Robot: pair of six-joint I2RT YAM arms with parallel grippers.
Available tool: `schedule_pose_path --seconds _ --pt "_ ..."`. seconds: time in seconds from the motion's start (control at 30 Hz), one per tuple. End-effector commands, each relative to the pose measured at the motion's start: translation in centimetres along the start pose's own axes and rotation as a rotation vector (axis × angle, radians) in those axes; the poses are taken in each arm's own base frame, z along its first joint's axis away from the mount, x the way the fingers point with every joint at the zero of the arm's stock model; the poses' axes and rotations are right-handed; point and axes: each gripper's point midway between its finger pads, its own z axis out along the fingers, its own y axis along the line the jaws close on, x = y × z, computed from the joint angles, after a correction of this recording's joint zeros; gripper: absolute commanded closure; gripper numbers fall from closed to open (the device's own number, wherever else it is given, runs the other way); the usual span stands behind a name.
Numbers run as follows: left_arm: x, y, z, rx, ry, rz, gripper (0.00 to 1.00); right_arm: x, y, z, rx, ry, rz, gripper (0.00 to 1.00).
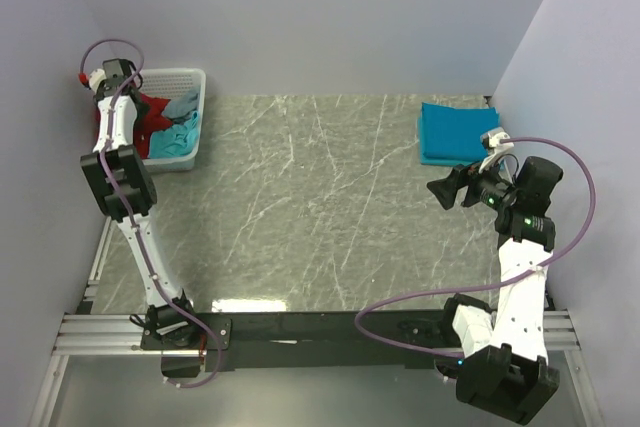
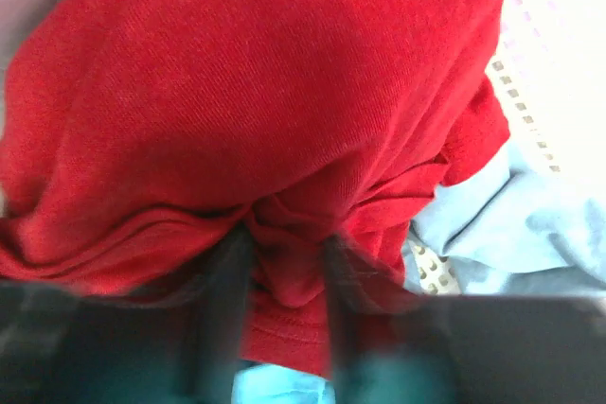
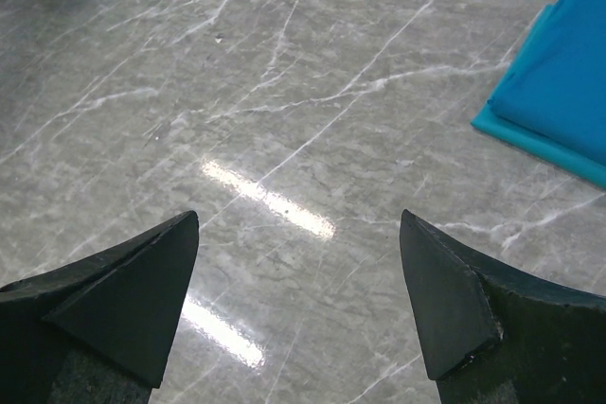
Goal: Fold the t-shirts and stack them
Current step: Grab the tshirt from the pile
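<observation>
Bright even light, glare on table (image 3: 312, 92), L wrist view blurry, basket (image 2: 559, 44) overexp.

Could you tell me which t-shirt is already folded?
The teal shirt, far right on the table; the red shirt and pale blue shirt lie crumpled in the basket.

The top view looks down on the whole grey marbled tabletop (image 1: 300, 207) and white plastic mesh basket (image 1: 190, 87). The left wrist view sits close on a dark red cloth shirt (image 2: 265, 120) in that basket; the right wrist view, well apart, faces its corner across the tabletop.
</observation>
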Motion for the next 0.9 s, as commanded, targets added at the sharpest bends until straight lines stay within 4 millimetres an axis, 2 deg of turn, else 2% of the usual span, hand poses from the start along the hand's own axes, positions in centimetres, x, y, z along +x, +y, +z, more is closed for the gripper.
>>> schedule_pose_path --seconds 0.0,0.07,0.17,0.2,0.27,0.3,0.37,0.4,0.47,0.5,0.63,0.7,0.87 --pt "-3.3 -1.3 -2.3 0.043 -0.08 -0.003 0.72 -1.6 -0.3 -0.3 0.022 -0.028 -0.049 0.07" --pt "-4.2 -1.6 -3.2 0.063 -0.109 -0.003 0.8 -1.6 -0.3 -0.2 0.021 -0.029 -0.044 0.07" --pt "-7.8 -2.6 -6.9 0.108 -0.187 -0.031 0.84 -1.5 -0.3 -0.1 0.011 -0.027 -0.034 0.07" --pt "-9.5 -3.2 -9.0 0.142 -0.224 -0.051 0.87 -1.5 -0.2 -0.1 0.008 -0.026 -0.033 0.07" --pt "-11.7 -4.3 -12.0 0.203 -0.28 -0.066 0.94 -1.4 -0.1 0.1 0.003 -0.02 -0.033 0.07" --pt "-13.2 -4.8 -14.6 0.241 -0.324 -0.084 1.0 -1.4 -0.1 0.1 0.003 -0.019 -0.034 0.07" --pt "-14.4 -5.0 -17.1 0.265 -0.37 -0.095 1.0 -1.3 -0.1 0.1 0.003 -0.018 -0.032 0.07" --pt "-15.7 -5.5 -19.8 0.307 -0.423 -0.112 1.0 -1.2 -0.2 0.1 0.007 -0.017 -0.031 0.07" --pt "-16.4 -5.5 -22.0 0.333 -0.458 -0.13 1.0 -1.1 -0.2 0.2 0.001 -0.013 -0.03 0.07" --pt "-17.7 -5.6 -24.6 0.375 -0.503 -0.153 1.0 -1.1 -0.3 0.2 0.003 -0.012 -0.027 0.07" --pt "-19.7 -6.5 -30.3 0.525 -0.553 -0.254 1.0 -1.0 -0.1 0.3 -0.008 -0.008 -0.022 0.07" --pt "-20.0 -7.2 -33.1 0.605 -0.564 -0.28 1.0 -1.1 0.0 0.2 -0.007 -0.013 -0.026 0.07" --pt "-20.0 -9.6 -37.6 0.794 -0.568 -0.288 1.0 -1.1 0.1 0.3 -0.017 -0.012 -0.019 0.07"
